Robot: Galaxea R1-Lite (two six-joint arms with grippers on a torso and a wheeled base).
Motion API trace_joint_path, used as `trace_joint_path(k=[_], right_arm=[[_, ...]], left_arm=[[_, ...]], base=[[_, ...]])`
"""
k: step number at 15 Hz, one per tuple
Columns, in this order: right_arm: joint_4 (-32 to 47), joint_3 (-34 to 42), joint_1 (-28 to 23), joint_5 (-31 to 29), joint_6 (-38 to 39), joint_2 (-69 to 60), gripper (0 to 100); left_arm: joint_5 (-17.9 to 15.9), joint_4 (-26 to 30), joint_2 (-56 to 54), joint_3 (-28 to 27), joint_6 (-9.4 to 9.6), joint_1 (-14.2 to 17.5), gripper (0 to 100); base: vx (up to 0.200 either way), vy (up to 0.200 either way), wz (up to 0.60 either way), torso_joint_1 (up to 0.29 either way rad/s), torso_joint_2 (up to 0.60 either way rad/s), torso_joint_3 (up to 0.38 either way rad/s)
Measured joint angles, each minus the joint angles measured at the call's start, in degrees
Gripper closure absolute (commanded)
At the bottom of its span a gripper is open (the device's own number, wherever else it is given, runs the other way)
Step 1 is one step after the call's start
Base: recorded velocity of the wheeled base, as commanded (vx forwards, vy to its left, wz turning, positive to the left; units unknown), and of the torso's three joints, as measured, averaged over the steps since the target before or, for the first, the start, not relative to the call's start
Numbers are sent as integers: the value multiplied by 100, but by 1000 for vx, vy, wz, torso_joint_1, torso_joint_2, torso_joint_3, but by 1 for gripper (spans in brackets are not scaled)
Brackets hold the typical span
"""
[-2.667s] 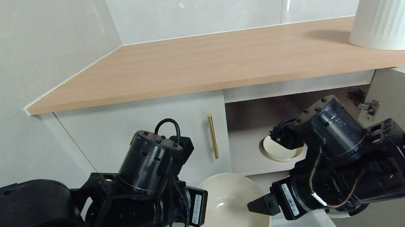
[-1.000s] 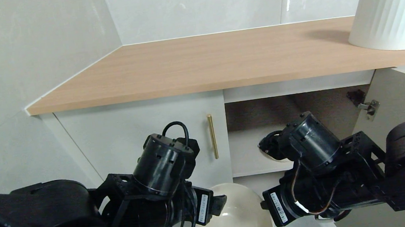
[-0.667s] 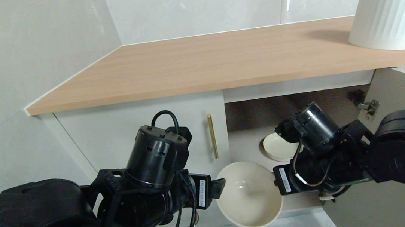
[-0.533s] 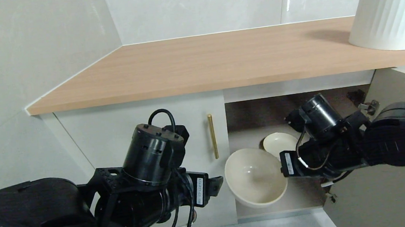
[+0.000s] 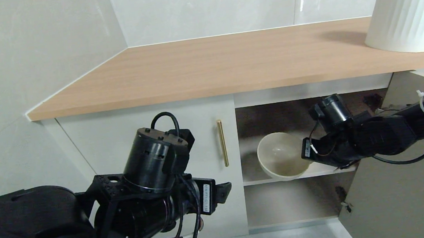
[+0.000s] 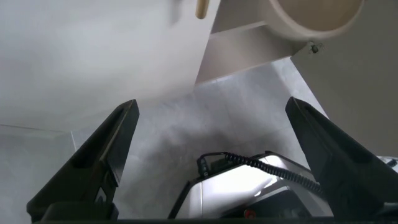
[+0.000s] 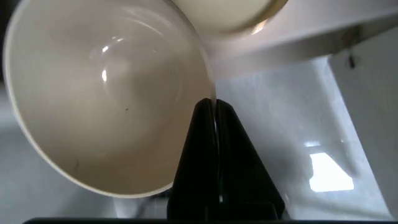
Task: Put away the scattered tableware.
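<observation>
I had the right claw (image 5: 305,149) clenched on the bowl (image 5: 279,158) at its right rim, over the shelf (image 5: 325,170) edge, plate (image 7: 233,14) just beyond; left claw (image 6: 211,107) released

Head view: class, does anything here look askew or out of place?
The cream bowl is tilted, pinched by its rim in the right tool at the front edge of the open cabinet's shelf, not set flat. Otherwise nothing looks spilled or damaged.

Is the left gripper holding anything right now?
No, the left gripper is wide open with nothing between its jaws.
</observation>
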Motion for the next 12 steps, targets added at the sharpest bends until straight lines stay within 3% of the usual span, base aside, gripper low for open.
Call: trace_joint_path(k=[4, 12], right_arm=[[-404, -160, -293, -223, 257, 328, 100], [-432, -755, -697, -563, 514, 1080, 100]], left_arm=[[-2, 0, -4, 0, -5, 0, 0], [-2, 0, -11, -2, -9, 7, 0]], base=[[0, 0, 0, 0, 0, 0], [0, 0, 0, 0, 0, 0]])
